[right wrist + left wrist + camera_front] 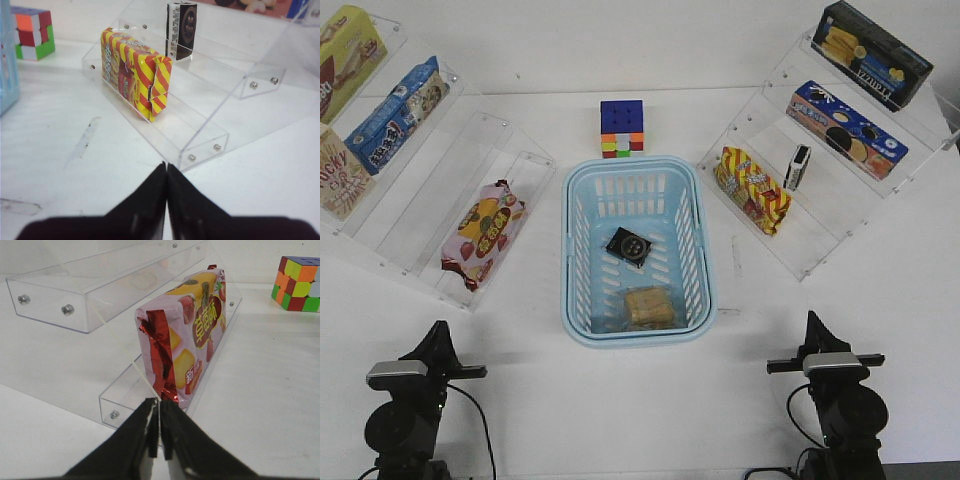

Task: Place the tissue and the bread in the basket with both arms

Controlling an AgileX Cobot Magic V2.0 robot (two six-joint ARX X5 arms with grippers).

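Note:
The light blue basket (568, 262) stands in the middle of the table. The black tissue pack (631, 245) with its round grey emblem lies flat on the basket's floor. The wrapped golden-tan bread (648, 306) lies in the basket's near end. My left gripper (438, 332) is at the near left, shut and empty; in the left wrist view (159, 403) it points at a pink-red snack bag. My right gripper (812, 322) is at the near right, shut and empty; in the right wrist view (166, 166) it points at the right shelf. The basket's edge also shows in the right wrist view (6, 60).
A clear stepped shelf (415, 190) on the left holds the pink-red snack bag (483, 233) (187, 340) and biscuit boxes. The right shelf (840, 215) holds a yellow-red striped bag (752, 189) (136, 70), a second black-and-white pack (799, 167) (181, 30) and boxes. A colour cube (622, 128) stands behind the basket.

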